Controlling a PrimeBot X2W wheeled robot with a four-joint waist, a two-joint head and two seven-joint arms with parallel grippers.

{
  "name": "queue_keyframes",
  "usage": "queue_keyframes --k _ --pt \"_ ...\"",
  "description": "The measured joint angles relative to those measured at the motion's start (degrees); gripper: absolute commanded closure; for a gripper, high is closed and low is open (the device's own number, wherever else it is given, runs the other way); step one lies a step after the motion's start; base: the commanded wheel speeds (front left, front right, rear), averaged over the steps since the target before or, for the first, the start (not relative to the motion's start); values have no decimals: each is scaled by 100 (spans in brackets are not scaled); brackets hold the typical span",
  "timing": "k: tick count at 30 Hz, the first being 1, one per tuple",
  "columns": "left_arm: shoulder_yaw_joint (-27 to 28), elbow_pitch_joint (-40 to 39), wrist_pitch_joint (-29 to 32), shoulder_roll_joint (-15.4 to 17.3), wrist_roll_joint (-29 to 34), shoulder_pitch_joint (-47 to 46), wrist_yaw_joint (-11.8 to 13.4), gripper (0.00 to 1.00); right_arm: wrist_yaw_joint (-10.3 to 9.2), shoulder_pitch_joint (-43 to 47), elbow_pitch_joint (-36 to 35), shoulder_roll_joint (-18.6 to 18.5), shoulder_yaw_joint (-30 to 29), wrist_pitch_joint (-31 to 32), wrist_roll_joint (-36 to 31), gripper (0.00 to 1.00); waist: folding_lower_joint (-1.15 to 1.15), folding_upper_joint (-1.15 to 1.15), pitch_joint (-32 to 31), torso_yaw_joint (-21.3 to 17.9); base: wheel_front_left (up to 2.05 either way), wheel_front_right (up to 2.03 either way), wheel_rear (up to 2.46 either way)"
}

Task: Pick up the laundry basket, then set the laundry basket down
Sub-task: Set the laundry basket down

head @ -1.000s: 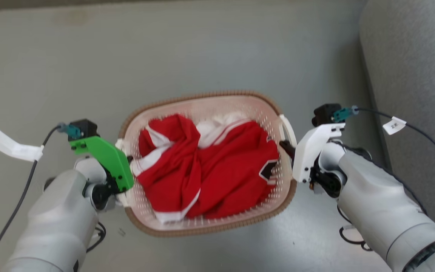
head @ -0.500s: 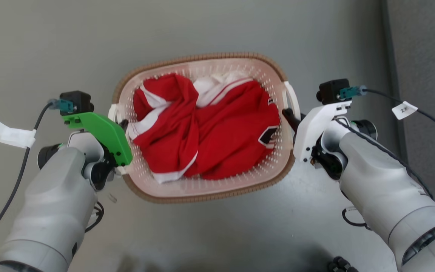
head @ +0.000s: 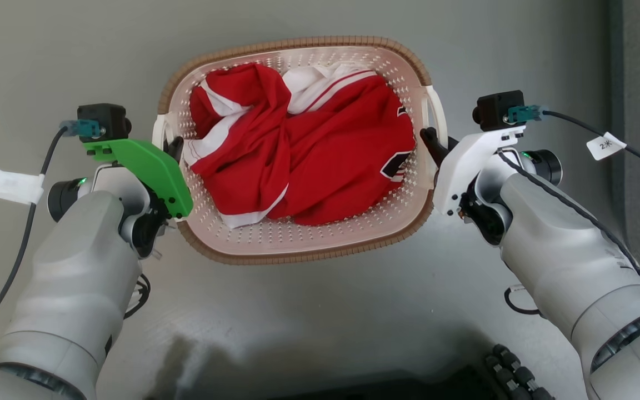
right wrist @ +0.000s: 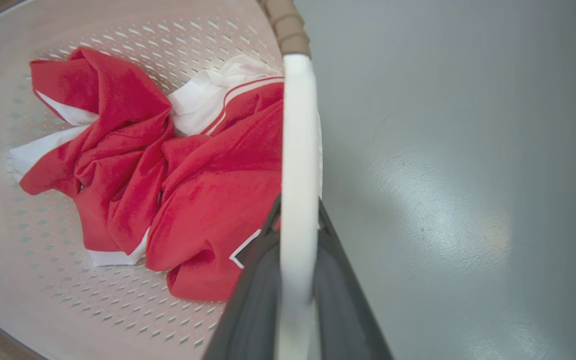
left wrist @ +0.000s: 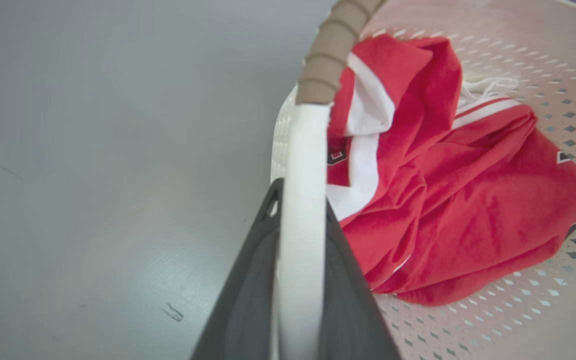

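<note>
A small, rounded-rectangular cream plastic laundry basket [head: 309,240] with perforated walls and a brown woven-look rim [head: 292,45] is seen between the two arms, above a smooth grey floor [head: 320,316]. Whether it rests on that floor or is held just clear of it cannot be told.

The left claw [head: 174,148] is set at the basket's left end. In the left wrist view its two dark fingers [left wrist: 248,290] are pressed against either side of the white left handle [left wrist: 304,150], one finger outside the basket and one on the inner side, so the handle is clamped between them.

The right claw [head: 430,139] is set at the basket's right end in the same way. In the right wrist view its dark fingers [right wrist: 340,300] are seen clamped on the white right handle [right wrist: 297,130], which runs straight up from between them to the brown rim.

A crumpled red garment with white bands [head: 309,150] is piled inside the basket, nearer its far side, and the perforated bottom is left bare along the near side. The garment is touched by neither claw.
</note>
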Motion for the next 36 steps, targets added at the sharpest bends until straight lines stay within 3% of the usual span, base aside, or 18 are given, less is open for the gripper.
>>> queue_keyframes --k 13,25,26,28,29,36 --pt "-25 174 -324 -105 52 -203 -9 100 -40 -205 163 26 -52 -322 0 100 0 0 534 1 0 0 0" --pt "-43 333 -479 -164 86 -305 -21 100 -23 -248 275 67 -14 -481 0 100 -1 0 635 0 0 0 0" --pt "-25 368 -477 -172 75 -309 -21 97 -22 -248 275 67 -11 -481 0 62 -1 0 637 2 0 0 0" --pt "-15 397 -483 -168 74 -330 -22 20 -22 -249 288 54 14 -488 -1 4 -1 0 640 10 0 0 0" --pt "-15 397 -483 -168 74 -330 -22 0 -22 -249 288 54 14 -488 -1 0 -1 0 640 10 0 0 0" --pt "1 501 -521 -145 51 -395 -22 0 5 -265 349 -51 31 -544 -1 0 -1 0 628 34 0 0 0"
